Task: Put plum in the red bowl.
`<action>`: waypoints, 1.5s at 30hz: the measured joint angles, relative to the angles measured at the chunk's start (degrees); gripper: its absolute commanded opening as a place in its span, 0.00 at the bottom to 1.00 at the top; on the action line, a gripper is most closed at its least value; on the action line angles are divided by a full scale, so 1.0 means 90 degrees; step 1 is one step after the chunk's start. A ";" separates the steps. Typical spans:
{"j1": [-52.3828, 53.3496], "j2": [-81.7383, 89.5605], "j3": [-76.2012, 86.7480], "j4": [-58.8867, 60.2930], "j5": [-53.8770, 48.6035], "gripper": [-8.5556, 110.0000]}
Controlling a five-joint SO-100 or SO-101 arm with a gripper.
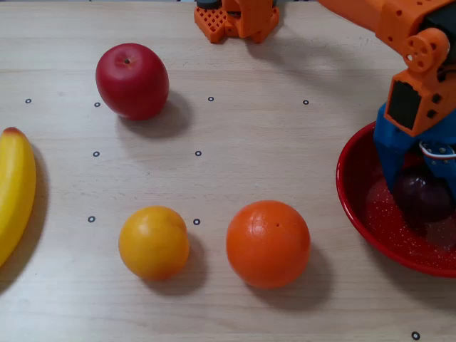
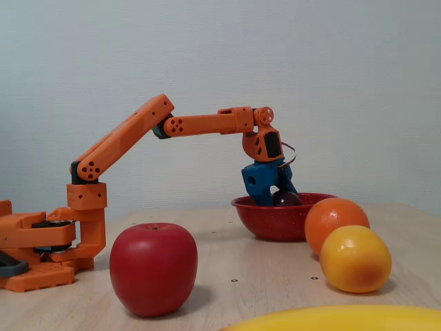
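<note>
From where I sit, the gripper [image 1: 422,203] is down inside the red bowl [image 1: 351,187], its blue fingers [image 1: 390,153] reaching below the rim on the overhead view. The plum [image 1: 422,198] sits between the jaws: one blue finger runs along its left side on that view, and the other side of the gripper is partly cut off by the picture's edge. The jaws look closed to the plum's width and appear to be clasping it, with no gap that I can make out between finger and fruit. I cannot tell whether the plum already rests on the speckled floor of the bowl or hangs just above it.

On the fixed view the gripper [image 2: 279,198] points down into the red bowl [image 2: 275,219], and only the top of the plum [image 2: 284,198] shows above the rim, tucked between the blue fingers [image 2: 259,183].

Outside the bowl and well away from the jaws, to their left on the overhead view, lie an orange [image 1: 268,244], nearest the bowl, then a yellow-orange fruit [image 1: 153,242], a red apple [image 1: 132,80] farther up the table [image 1: 256,128], and a banana [image 1: 16,189] at the far left edge.
</note>
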 measured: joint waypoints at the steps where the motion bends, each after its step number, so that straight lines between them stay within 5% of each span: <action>1: 0.0000 0.0000 0.0000 0.0049 0.0000 0.37; 35: 0.0098 0.1055 -0.0605 0.1436 0.0186 0.40; 45: 0.0615 0.2119 -0.0313 0.1621 0.0195 0.33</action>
